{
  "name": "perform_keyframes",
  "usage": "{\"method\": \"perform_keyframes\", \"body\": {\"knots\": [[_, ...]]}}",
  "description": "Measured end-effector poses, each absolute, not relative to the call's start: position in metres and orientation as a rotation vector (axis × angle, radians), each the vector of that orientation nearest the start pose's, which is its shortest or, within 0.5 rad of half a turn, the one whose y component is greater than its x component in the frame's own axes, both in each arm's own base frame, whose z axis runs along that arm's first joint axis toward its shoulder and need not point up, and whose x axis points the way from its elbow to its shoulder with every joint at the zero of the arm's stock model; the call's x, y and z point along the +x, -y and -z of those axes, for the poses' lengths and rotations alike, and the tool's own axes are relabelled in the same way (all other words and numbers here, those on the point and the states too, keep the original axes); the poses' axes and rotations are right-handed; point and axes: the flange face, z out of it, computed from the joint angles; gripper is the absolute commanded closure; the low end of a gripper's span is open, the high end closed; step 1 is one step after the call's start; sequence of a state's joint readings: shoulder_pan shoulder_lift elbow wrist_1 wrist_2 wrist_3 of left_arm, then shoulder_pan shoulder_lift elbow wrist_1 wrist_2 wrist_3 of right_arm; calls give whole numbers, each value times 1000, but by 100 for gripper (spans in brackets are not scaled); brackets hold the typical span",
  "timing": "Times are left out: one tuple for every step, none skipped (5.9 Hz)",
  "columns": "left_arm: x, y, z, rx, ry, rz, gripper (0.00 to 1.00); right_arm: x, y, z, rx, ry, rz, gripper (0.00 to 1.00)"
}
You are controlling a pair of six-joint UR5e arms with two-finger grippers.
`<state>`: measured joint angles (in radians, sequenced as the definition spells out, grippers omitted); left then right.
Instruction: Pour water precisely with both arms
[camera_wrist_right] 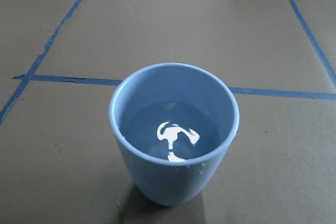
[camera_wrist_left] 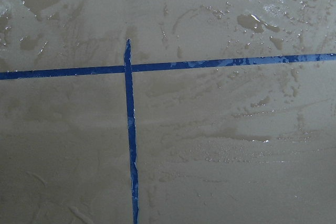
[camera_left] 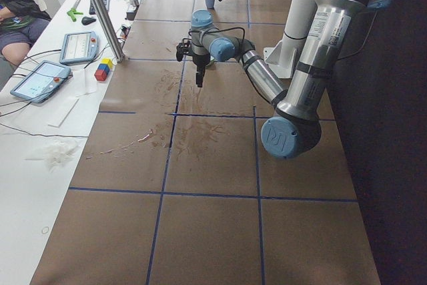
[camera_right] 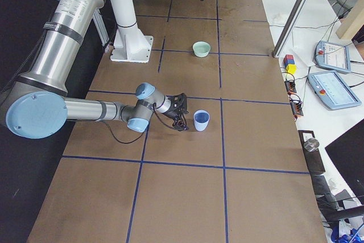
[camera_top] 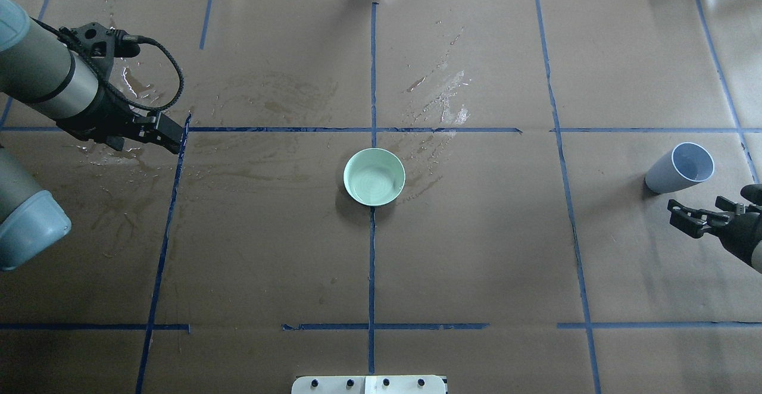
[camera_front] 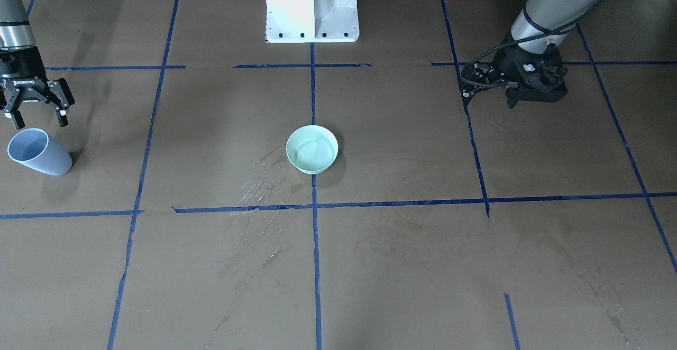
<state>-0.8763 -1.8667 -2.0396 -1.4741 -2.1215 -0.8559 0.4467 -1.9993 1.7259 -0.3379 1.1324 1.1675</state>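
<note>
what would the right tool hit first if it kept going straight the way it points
Most likely the blue cup, upright and centred in the wrist view, just ahead of the open right tool.

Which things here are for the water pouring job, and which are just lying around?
For the job:
blue cup, water inside it, green bowl, left arm, right arm.

Just lying about:
spilled puddles, coloured blocks, control tablets, white pedestal.
</note>
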Motion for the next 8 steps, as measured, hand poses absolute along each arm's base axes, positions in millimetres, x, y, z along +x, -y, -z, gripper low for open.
{"method": "perform_keyframes", "body": {"knots": [[282,465,-302,94,-833,-32,0,-235,302,-631,808,668,-269,0],[282,465,-302,94,-833,-33,0,-244,305,-635,857,644,-288,0],[282,465,-302,95,-833,-33,0,-249,307,-636,894,626,-304,0],[282,465,-302,95,-834,-33,0,-251,308,-637,915,617,-313,0],[282,465,-302,95,-833,-33,0,-255,311,-636,929,613,-320,0],[281,464,-302,94,-833,-33,0,-261,314,-637,941,609,-327,0],[281,464,-302,94,-833,-33,0,-264,316,-639,950,603,-331,0],[282,464,-302,94,-833,-33,0,-265,318,-639,957,599,-332,0]]}}
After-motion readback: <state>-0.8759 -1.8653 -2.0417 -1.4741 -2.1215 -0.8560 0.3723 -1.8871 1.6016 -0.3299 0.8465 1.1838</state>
